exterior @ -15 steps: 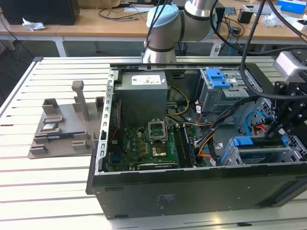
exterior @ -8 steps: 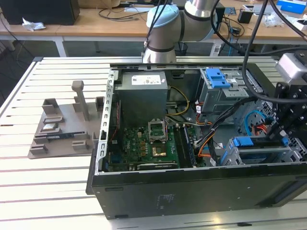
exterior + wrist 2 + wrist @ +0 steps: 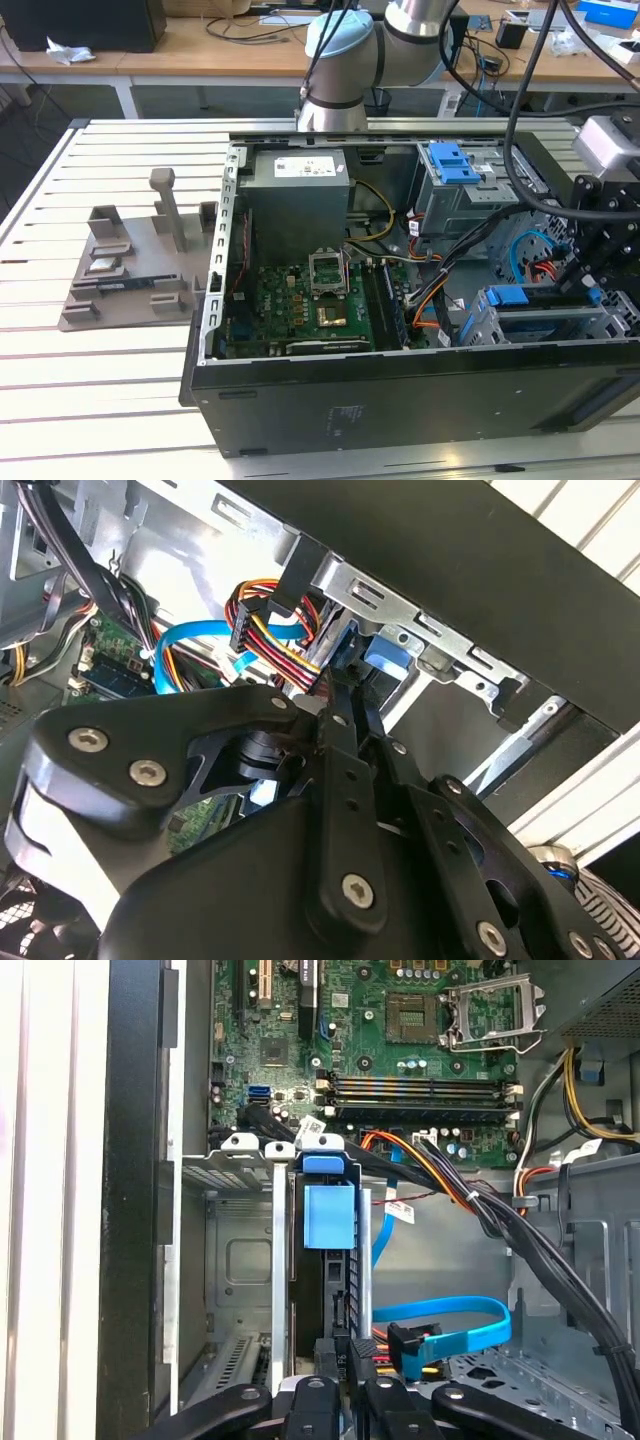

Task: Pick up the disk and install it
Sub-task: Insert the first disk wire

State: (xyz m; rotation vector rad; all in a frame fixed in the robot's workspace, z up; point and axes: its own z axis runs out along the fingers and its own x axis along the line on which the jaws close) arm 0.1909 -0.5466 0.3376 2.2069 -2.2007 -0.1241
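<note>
First wrist view: the disk (image 3: pixel 325 1260) stands edge-on in the drive bay (image 3: pixel 240 1260) of the open computer case (image 3: pixel 330 400), apparently seated. The hand (image 3: pixel 340 1400) sits narrow at its rear edge; release remains.

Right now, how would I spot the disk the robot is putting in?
Find the open computer case, then the grey drive cage in its near corner at the exterior view's right. The disk is the dark flat slab standing on edge inside, wearing a blue plastic carrier; the blue cable beside it is only a thin, bendy ribbon.
</note>
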